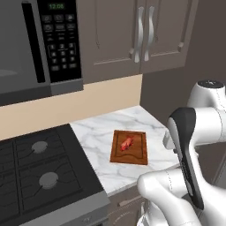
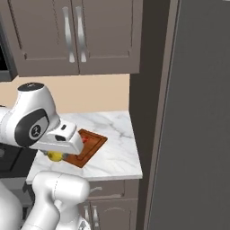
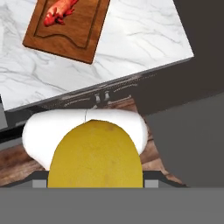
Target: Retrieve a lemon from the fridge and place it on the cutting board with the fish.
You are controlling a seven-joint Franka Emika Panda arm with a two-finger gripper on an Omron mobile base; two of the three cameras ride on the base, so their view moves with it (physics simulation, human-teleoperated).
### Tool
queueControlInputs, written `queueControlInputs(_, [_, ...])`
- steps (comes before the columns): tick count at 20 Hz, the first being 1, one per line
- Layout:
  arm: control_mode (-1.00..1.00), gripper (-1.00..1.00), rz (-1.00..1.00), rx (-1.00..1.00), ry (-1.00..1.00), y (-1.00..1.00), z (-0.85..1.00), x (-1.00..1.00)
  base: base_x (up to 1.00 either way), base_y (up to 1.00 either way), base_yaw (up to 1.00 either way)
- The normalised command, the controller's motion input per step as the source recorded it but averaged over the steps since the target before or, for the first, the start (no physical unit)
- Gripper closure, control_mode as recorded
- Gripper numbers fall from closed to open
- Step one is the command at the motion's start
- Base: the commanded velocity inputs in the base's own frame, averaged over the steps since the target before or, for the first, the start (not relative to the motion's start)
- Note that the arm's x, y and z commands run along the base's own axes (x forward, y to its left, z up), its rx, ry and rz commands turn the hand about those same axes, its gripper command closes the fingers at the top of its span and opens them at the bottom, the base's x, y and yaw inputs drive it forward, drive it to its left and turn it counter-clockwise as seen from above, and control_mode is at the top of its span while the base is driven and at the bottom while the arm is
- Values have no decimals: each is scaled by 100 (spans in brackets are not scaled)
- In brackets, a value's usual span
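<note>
Carrying the lemon [image 3: 95,155] to the cutting board [image 3: 83,37] | fingers clenched on the lemon, seen lower centre of the hand view | board with fish [image 3: 59,12] lies upper left, on the marble tabletop [image 3: 140,35] | lemon should be moved over bare wood beside the fish, lowered until resting, then released.

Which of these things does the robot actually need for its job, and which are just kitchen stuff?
Needed: lemon, held in the fingers; cutting board; fish; fridge.
Just there: stove, microwave, cabinets, counter.
</note>
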Motion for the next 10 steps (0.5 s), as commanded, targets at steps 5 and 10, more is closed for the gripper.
queueControlInputs(5, [-100,100,6,3,0,6,-34,55,0,0,0])
queueControlInputs(10, [-100,100,10,0,11,10,-53,74,0,0,0])
